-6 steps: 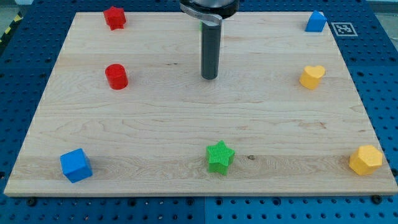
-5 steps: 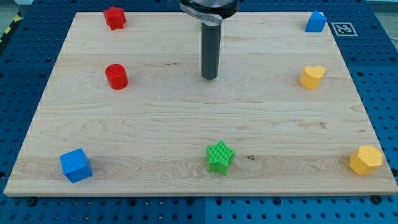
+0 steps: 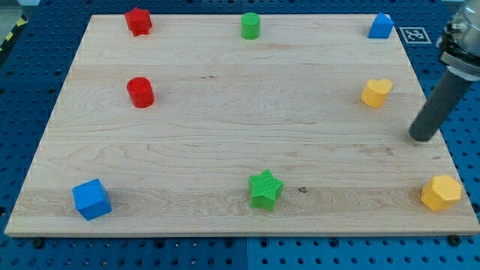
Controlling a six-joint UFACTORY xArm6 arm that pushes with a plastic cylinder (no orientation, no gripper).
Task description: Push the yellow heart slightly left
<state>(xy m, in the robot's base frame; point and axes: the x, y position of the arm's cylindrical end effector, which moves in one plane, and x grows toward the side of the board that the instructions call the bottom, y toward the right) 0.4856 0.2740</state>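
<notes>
The yellow heart [image 3: 376,92] lies near the board's right edge, a little above mid-height. My tip [image 3: 422,137] is at the right edge of the board, to the right of the heart and lower than it, with a clear gap between them. The rod rises from the tip toward the view's upper right corner.
A yellow hexagon [image 3: 441,193] sits at bottom right, below my tip. A blue block [image 3: 381,26] is at top right, a green cylinder [image 3: 250,25] at top middle, a red star [image 3: 138,21] and red cylinder [image 3: 140,92] at left, a blue cube [image 3: 91,199] bottom left, a green star [image 3: 265,188] bottom middle.
My tip has moved from the board's upper middle far to the right and down, to the right edge beside the yellow heart. The green cylinder is now uncovered. No block has moved.
</notes>
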